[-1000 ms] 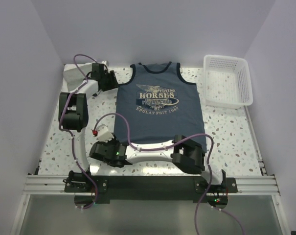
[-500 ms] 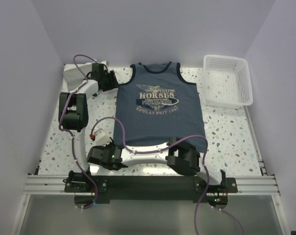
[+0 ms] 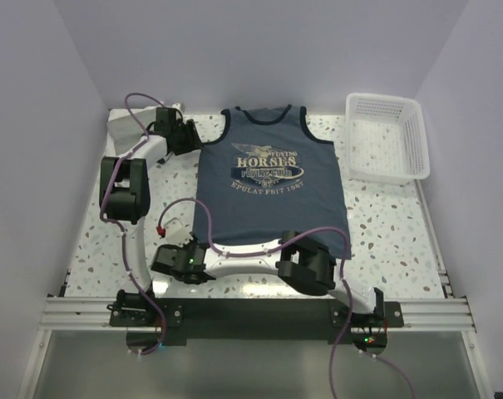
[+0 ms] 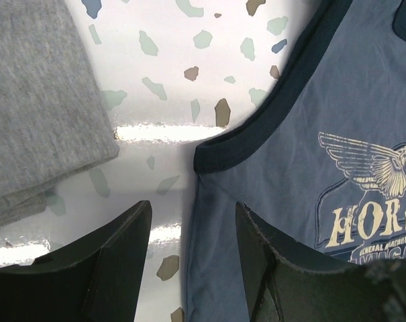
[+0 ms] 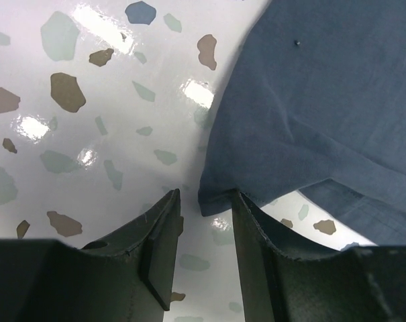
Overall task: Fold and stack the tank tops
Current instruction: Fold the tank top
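— Left arm (image 3: 122, 187)?
— Stretched far forward along the left side, elbow raised and bent, forearm angling inward. Left gripper (image 4: 192, 209) pointing down, jaws well apart, holding nothing.
— Right arm (image 3: 305, 268)?
— Folded low, just ahead of the bases, elbow on the right, forearm running leftward, wrist bent down. Right gripper (image 5: 204, 198) tilted down, jaws only narrowly apart, nothing pinched between them.

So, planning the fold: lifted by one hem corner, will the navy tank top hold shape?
Probably not: the navy tank top lies thin and flat, hem corner rumpled, so it should droop. Likely light; may slide on the glossy table.
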You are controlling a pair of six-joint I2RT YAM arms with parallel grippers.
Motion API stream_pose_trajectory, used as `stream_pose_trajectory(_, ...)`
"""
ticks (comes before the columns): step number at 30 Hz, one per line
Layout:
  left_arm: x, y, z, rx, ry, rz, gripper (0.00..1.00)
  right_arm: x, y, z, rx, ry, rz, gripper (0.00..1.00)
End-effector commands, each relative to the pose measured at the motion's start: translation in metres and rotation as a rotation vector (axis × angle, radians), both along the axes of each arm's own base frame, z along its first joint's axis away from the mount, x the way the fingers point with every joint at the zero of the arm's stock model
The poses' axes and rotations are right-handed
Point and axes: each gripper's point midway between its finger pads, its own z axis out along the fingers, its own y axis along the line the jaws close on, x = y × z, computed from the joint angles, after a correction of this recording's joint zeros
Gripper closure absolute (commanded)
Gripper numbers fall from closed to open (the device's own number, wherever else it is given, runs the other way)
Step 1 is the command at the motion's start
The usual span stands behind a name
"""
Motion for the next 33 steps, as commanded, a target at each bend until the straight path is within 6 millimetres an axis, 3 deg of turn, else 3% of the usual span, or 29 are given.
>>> stream_pose_trajectory(1,0.014,0.003,0.038,-0.024,-0.097,0.003,0.42,0.006,0.005,-0.003,0.041,0.028,-0.017,0.59)
stream_pose_trajectory(8,0.015,0.003,0.031,-0.026,-0.085,0.006,0.42,0.002,-0.002,-0.011,0.039,0.089,-0.023,0.64)
stream_pose_trajectory(11,0.014,0.002,0.029,-0.031,-0.077,0.009,0.42,-0.001,-0.007,-0.007,0.032,0.103,-0.025,0.77)
stream_pose_trajectory(12,0.014,0.003,0.03,-0.031,-0.08,0.01,0.42,-0.004,-0.01,-0.001,0.034,0.116,-0.021,0.86)
stream_pose_trajectory(15,0.013,0.003,0.03,-0.031,-0.078,0.016,0.43,-0.011,-0.014,0.015,0.039,0.146,0.002,0.95)
stream_pose_trajectory(16,0.013,0.003,0.031,-0.034,-0.08,0.019,0.43,-0.015,-0.013,0.03,0.068,0.166,0.017,0.97)
stream_pose_trajectory(20,0.011,0.0,0.037,-0.053,-0.088,0.024,0.42,-0.035,-0.015,0.057,0.145,0.305,0.068,0.98)
stream_pose_trajectory(23,0.006,-0.002,0.037,-0.062,-0.083,0.03,0.42,-0.055,-0.012,0.067,0.22,0.448,0.118,0.99)
stream_pose_trajectory(26,0.003,-0.001,0.039,-0.067,-0.085,0.036,0.42,-0.061,-0.011,0.079,0.257,0.515,0.148,0.99)
stream_pose_trajectory(29,0.0,-0.002,0.038,-0.076,-0.081,0.04,0.41,-0.056,-0.022,0.081,0.249,0.55,0.133,0.99)
stream_pose_trajectory(31,-0.005,-0.002,0.035,-0.08,-0.075,0.042,0.41,-0.054,-0.034,0.067,0.245,0.593,0.107,1.0)
stream_pose_trajectory(32,-0.007,-0.002,0.035,-0.082,-0.075,0.042,0.41,-0.052,-0.031,0.076,0.309,0.627,0.114,1.0)
stream_pose_trajectory(33,-0.008,-0.003,0.035,-0.083,-0.076,0.039,0.4,-0.054,-0.043,0.062,0.292,0.654,0.095,1.0)
